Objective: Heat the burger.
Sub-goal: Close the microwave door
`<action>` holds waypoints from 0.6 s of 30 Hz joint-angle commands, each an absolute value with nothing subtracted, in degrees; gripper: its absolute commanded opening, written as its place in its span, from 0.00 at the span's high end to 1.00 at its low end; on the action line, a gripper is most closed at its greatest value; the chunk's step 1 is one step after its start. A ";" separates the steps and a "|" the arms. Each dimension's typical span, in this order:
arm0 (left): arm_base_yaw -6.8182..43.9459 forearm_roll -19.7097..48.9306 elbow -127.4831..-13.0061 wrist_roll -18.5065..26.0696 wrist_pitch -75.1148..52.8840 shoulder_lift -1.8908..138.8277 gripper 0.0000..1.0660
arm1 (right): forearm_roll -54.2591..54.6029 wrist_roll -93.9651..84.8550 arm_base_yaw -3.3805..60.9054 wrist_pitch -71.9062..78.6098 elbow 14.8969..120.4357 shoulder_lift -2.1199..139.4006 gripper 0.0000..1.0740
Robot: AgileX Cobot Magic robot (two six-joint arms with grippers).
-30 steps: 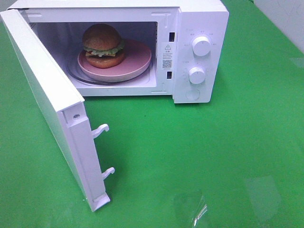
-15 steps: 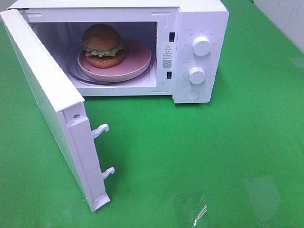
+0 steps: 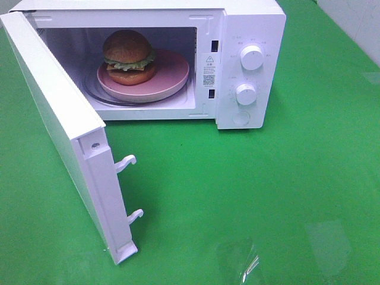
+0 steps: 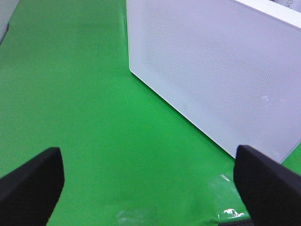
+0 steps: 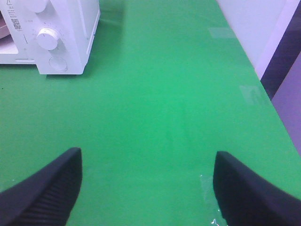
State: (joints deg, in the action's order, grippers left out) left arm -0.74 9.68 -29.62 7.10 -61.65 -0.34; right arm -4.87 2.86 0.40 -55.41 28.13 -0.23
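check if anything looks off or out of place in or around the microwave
Nothing spilled or damaged. The burger sits upright but off-centre, toward the hinge side of the pink plate inside the microwave, whose door stands wide open.

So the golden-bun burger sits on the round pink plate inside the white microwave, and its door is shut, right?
Not shut: the exterior high view shows the white microwave door swung wide open. The golden-bun burger does sit on the round pink plate inside the white microwave.
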 commanded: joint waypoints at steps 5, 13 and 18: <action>-0.86 10.94 -29.56 6.99 -61.54 -0.57 0.16 | -4.98 2.46 0.17 -54.95 28.02 -1.72 0.32; -0.86 11.12 -29.74 6.82 -61.31 -0.57 0.16 | -4.98 2.46 0.17 -54.95 28.02 -1.72 0.32; -0.86 11.23 -31.68 3.09 -56.78 -0.34 0.20 | -4.98 2.46 0.17 -54.95 28.02 -1.72 0.32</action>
State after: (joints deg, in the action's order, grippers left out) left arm -0.74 11.00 -30.54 4.98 -60.16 -0.34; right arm -4.87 2.86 0.40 -55.41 28.13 -0.23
